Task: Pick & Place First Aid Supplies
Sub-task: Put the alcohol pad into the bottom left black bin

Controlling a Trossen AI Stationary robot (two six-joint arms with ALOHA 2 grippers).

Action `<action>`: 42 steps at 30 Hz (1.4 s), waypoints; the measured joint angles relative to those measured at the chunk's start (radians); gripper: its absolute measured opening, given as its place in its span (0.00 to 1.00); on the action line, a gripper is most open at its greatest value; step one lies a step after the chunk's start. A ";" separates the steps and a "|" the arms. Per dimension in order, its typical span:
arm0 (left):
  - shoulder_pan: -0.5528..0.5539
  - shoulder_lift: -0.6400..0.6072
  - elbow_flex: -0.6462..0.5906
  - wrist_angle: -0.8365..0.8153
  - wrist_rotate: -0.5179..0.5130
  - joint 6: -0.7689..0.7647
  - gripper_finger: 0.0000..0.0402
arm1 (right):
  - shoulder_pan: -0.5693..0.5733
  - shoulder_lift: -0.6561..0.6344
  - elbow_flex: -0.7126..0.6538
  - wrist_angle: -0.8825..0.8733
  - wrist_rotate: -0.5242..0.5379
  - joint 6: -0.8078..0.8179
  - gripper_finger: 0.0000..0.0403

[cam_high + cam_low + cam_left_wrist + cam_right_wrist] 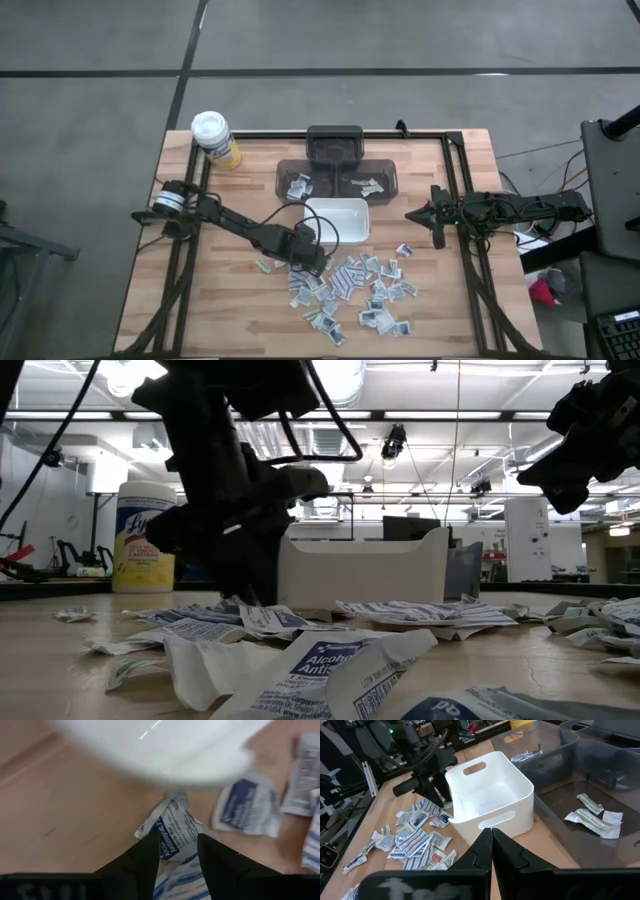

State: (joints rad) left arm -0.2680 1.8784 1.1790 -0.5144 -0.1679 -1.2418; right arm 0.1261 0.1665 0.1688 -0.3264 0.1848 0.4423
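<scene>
Few packets point(300, 187) are binned; dozens are left on the worktop point(200, 300). One packet point(172, 832) is straddled by open left jaws; right jaws are shut, empty.

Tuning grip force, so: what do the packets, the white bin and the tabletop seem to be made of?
Packets: thin paper or foil-paper, matte, creased with torn-looking edges. White bin: likely moulded plastic, smooth, slight sheen, cut-out handles. Tabletop: wood, probably butcher block, visible grain strips.

i've got the packets point(350, 285) scattered in front of the tray point(338, 221), the bins point(338, 178) behind it (canister point(214, 138) off at the back-left corner).
</scene>
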 joint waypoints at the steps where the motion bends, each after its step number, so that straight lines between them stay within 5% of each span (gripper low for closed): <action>1: 0.000 -0.003 0.000 -0.020 0.000 -0.011 0.38 | 0.000 0.000 0.000 0.000 0.000 0.000 0.02; 16: 0.002 -0.052 -0.004 -0.400 -0.011 -0.080 0.38 | 0.000 0.000 0.000 -0.009 0.000 0.000 0.02; 23: 0.027 -0.052 0.005 -0.588 -0.159 -0.080 0.38 | 0.000 0.000 0.000 -0.011 0.000 0.000 0.02; 37: 0.040 -0.052 0.043 -0.602 -0.068 -0.037 0.38 | 0.000 0.000 0.000 -0.011 0.000 0.000 0.02; 42: 0.041 -0.052 0.043 -0.593 -0.073 0.091 0.38 | 0.000 0.000 0.000 -0.011 0.000 0.000 0.02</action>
State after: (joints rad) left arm -0.2272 1.8267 1.2217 -1.1070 -0.2405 -1.1511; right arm 0.1261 0.1669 0.1688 -0.3370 0.1848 0.4423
